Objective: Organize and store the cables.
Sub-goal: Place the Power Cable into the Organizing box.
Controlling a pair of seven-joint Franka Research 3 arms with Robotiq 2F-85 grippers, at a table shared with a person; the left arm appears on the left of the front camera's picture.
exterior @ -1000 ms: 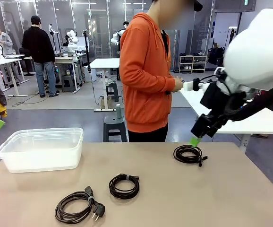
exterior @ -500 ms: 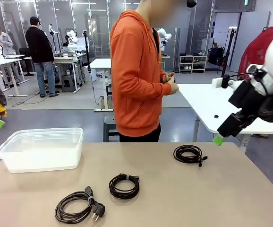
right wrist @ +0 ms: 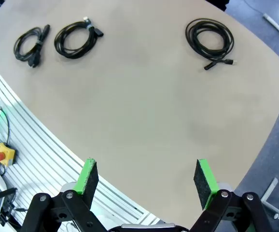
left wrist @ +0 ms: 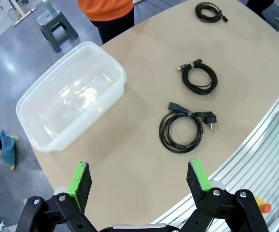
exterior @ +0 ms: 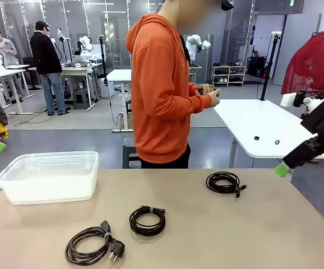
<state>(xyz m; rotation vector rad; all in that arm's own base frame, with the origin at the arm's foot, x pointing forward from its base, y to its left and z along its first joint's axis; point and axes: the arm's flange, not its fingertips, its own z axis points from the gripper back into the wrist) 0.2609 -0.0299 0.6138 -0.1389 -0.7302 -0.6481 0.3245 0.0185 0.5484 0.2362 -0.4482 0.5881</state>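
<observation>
Black cables (exterior: 147,220) lie in three coils on the bench (exterior: 235,235): one at two o'clock, two near six. Our right arm (exterior: 321,122) has pulled away from the two o'clock coil (exterior: 223,182); both arms' jaws gape empty, so the tub (exterior: 50,190) at ten o'clock awaits them.

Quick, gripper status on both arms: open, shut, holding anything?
Left gripper: open, holding nothing.
Right gripper: open, holding nothing.
</observation>
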